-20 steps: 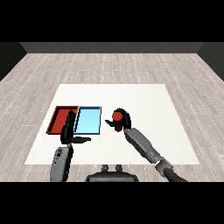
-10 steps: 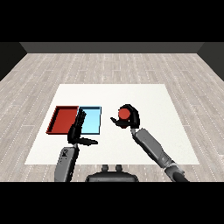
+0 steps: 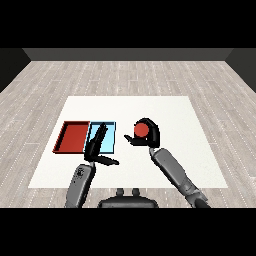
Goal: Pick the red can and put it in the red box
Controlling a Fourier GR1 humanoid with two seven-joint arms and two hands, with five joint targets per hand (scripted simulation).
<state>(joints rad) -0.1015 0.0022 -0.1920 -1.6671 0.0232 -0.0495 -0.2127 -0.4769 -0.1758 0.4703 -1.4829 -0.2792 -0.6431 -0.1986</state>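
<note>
The white desk [image 3: 165, 107] has bare surface along its far edge at 12 o'clock and on its right side toward 3 o'clock; wooden floor [image 3: 125, 75] surrounds it. The two trays lie side by side near the desk's left edge, at about 9 o'clock from the centre: the red tray [image 3: 72, 137] outermost, the light blue tray [image 3: 109, 131] touching its right side. Nothing shows inside either, though the left hand [image 3: 97, 147] covers part of the blue tray, fingers straight and pointing to 12 o'clock, thumb out toward 3 o'clock, grasping nothing. The right hand [image 3: 149, 135] is curled round the red can [image 3: 141, 130], just right of the blue tray, near the desk's middle. Compared with half a second ago, the can and right hand are about where they were, and the left hand reaches farther over the blue tray.
</note>
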